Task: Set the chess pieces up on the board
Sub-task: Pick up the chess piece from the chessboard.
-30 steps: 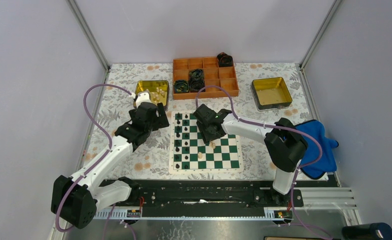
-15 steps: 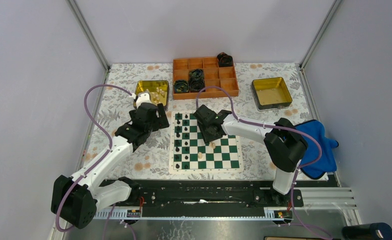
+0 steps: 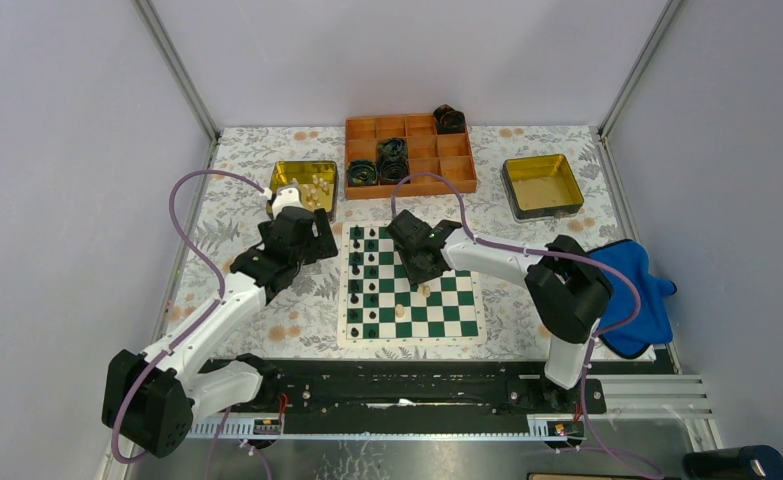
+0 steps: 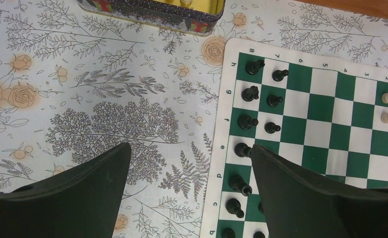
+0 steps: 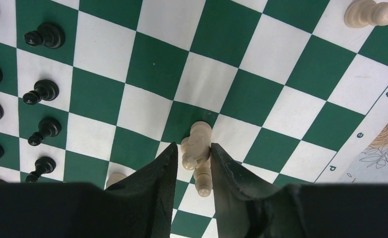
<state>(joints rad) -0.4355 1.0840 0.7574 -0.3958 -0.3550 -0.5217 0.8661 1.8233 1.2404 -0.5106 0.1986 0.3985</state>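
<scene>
One cream-white piece [image 5: 200, 133] sits mid-board on the green-and-white board [image 5: 152, 64], pinched between the right gripper's [image 5: 194, 147] closed-in fingers, black pieces [image 5: 42, 91] ranked along one edge, while the left gripper [image 4: 190, 148] hangs wide open beside it.

On the board [image 3: 457, 305] stand chess pieces [image 3: 370, 258], the tray [image 3: 427, 170] behind it (tins [image 3: 307, 163] left and right)

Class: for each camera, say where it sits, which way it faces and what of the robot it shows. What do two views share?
Top external: high behind the arms, looking down on the board; both arms in view.
Left wrist: on the left arm, facing down at the board's edge; left gripper open.
Right wrist: low over the board; right gripper flanking a cream piece.
Shared: both wrist views show the black pieces.
</scene>
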